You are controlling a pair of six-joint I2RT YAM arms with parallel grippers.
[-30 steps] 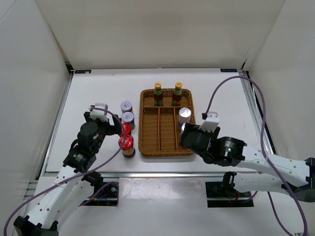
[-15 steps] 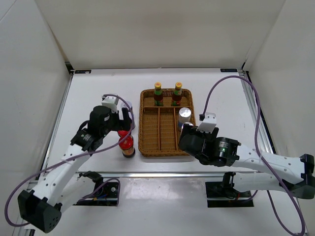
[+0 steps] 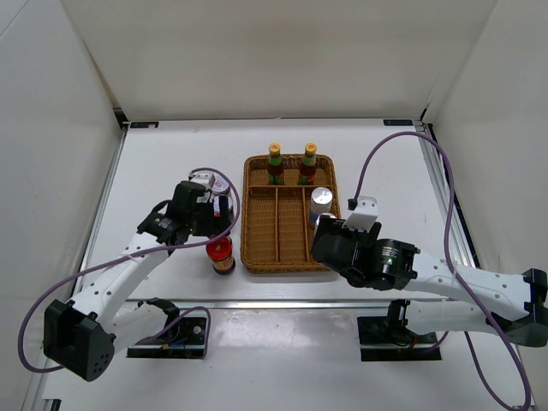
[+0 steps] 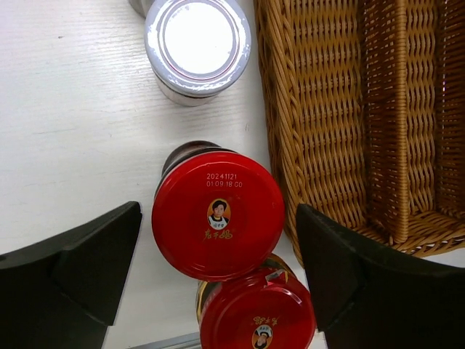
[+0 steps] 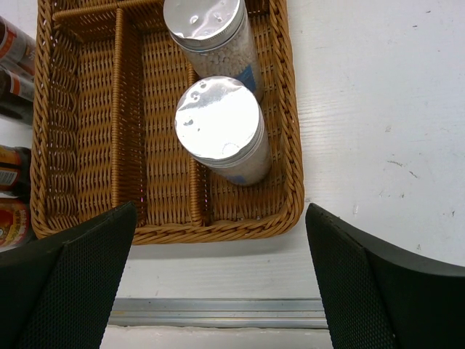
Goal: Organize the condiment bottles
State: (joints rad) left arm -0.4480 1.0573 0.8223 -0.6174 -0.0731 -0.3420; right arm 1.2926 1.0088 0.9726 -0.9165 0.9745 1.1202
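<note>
Two red-lidded jars stand left of the wicker tray (image 4: 327, 109). My left gripper (image 4: 218, 273) is open and hangs over them, its jaws straddling the farther red-lidded jar (image 4: 218, 214) without touching it. The nearer red-lidded jar (image 4: 254, 320) (image 3: 220, 251) sits just below it. A grey-lidded jar (image 4: 197, 40) stands further back. In the tray's right compartment stand two silver-capped bottles (image 5: 220, 120) (image 5: 203, 22). My right gripper (image 5: 221, 280) is open over the tray's near right corner, holding nothing. Two yellow-capped bottles (image 3: 275, 163) (image 3: 309, 161) stand at the tray's far end.
The tray's wicker rim (image 3: 244, 257) runs close beside the red-lidded jars. Its left and middle compartments (image 5: 156, 145) hold nothing. A metal rail (image 5: 218, 313) lines the table's near edge. White walls enclose the table.
My left arm has moved down and slightly right, to above the farther red-lidded jar. The right arm has barely shifted.
</note>
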